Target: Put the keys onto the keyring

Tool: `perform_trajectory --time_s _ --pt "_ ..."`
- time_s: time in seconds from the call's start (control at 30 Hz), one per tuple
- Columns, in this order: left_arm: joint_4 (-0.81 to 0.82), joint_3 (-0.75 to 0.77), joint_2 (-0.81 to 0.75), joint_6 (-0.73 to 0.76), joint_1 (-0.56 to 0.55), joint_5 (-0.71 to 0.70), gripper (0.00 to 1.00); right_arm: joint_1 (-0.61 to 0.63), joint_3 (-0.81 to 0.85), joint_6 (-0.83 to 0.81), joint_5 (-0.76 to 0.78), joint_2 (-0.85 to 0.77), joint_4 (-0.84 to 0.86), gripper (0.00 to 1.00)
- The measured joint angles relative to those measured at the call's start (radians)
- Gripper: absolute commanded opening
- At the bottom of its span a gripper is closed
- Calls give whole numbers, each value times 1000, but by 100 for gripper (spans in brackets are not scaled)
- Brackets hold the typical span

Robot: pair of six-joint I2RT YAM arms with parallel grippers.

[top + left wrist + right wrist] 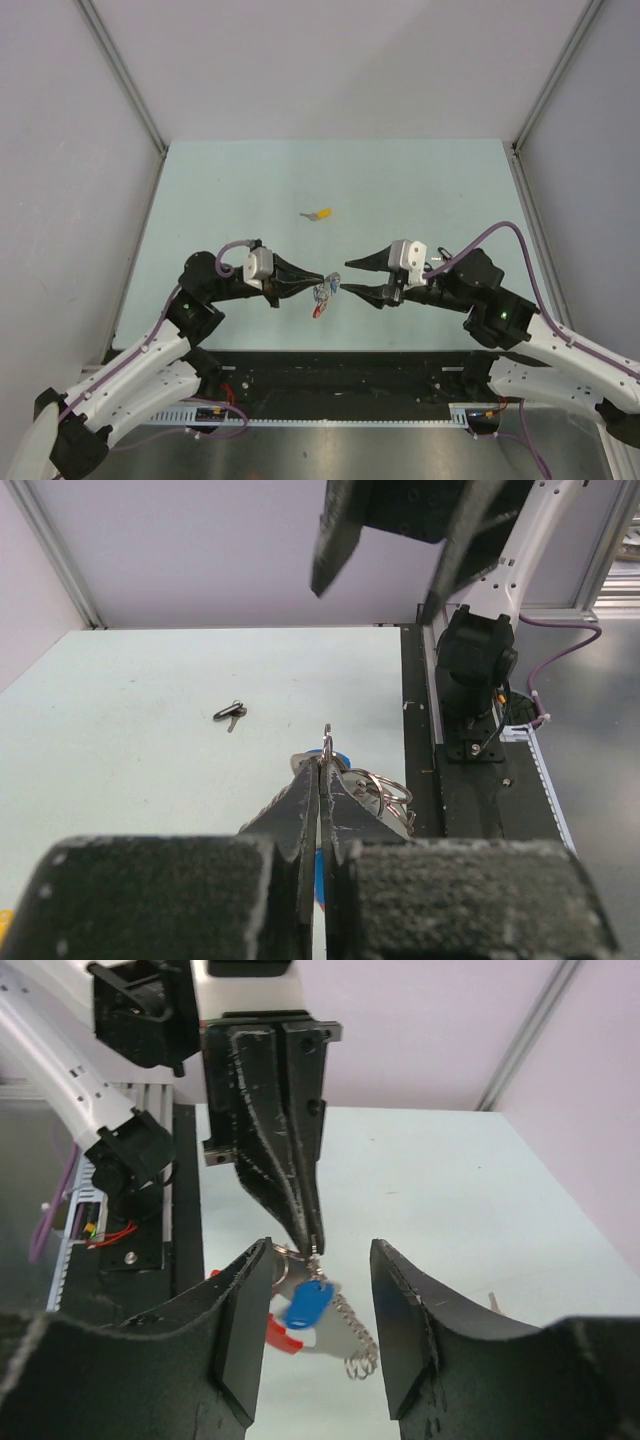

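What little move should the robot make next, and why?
Probably close the open right gripper on the bunch between its fingers: the blue-capped silver key already seems to hang from the small silver metal keyring pinched in the shut left gripper.

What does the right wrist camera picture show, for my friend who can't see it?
The black left gripper, pinched shut, dangles a small silver metal keyring with a blue-capped silver key, something red and a short silver chain over the pale table. The black right gripper stands open, one finger either side of the bunch.
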Motion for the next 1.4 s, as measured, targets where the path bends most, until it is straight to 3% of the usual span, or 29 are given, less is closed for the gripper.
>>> perform_trajectory --time_s 0.57,1.03,1.4 --pt "24 0 24 -9 0 41 0 -49 4 -34 -27 69 -89 34" --pt "24 0 26 5 0 80 0 -106 4 -54 -208 108 -89 24" --pt "24 0 26 5 0 84 0 -106 4 -57 -246 124 -89 19"
